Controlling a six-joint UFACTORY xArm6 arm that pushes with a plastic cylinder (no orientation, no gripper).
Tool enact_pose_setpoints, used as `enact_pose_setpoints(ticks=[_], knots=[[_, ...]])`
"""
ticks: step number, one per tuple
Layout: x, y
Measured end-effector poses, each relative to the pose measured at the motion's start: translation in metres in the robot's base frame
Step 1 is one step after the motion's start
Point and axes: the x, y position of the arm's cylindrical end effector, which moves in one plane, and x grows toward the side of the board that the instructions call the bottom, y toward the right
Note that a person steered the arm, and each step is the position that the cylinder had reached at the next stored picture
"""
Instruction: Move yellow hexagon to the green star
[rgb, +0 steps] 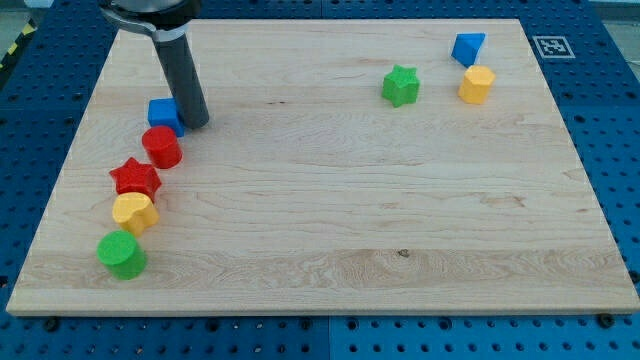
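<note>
The yellow hexagon sits at the view's upper right, just below a blue triangular block. The green star lies a short way to the view's left of the hexagon, with a gap between them. My tip rests on the board at the view's upper left, right beside a blue cube and far from the hexagon and the star.
A curved line of blocks runs down the view's left side: a red cylinder, a red star, a yellow block and a green cylinder. The wooden board lies on a blue perforated table.
</note>
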Motion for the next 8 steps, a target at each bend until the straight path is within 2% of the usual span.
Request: enact_pose_setpoints(ticks=[4, 5, 8], knots=[[0.003, -0.012], [0.003, 0.020], [0.005, 0.232]])
